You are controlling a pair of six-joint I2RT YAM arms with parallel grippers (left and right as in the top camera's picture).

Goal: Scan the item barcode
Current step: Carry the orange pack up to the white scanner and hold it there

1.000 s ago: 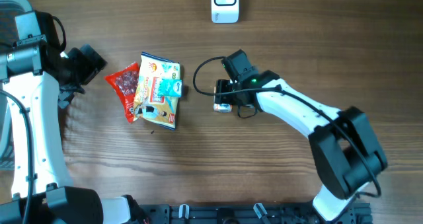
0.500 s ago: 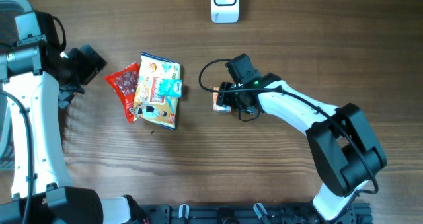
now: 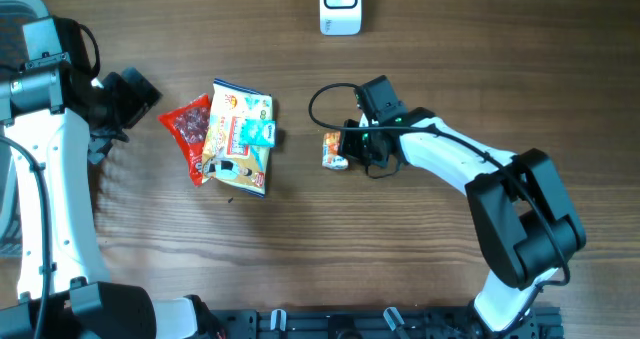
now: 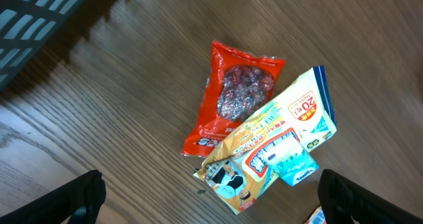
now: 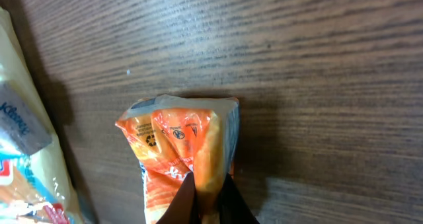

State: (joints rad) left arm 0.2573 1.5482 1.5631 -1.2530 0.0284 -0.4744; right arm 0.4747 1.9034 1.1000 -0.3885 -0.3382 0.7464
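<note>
Orange packet (image 3: 334, 151) newly clamped by the right hand (image 3: 352, 147).
Across the wooden worktop (image 3: 300, 249), nothing else shifted: left hand (image 3: 128, 99) held wide apart and empty at the left side, near the yellow snack bag with the blue tissue pack (image 3: 240, 137) on it and the red snack bag (image 3: 187, 134), both untouched; white scanner (image 3: 340, 4) kept its place at the far edge. Brought the right hand's fingers (image 5: 228, 201) from apart a second earlier to together, pinching one end of the packet between the tips, as shown in the right wrist view. Left the packet apparently resting on the wood just right of the tissue pack, well apart from the scanner. Judged the grasp made, with lifting and turning the barcode toward the scanner not yet done. Could not tell which face carried the barcode.
</note>
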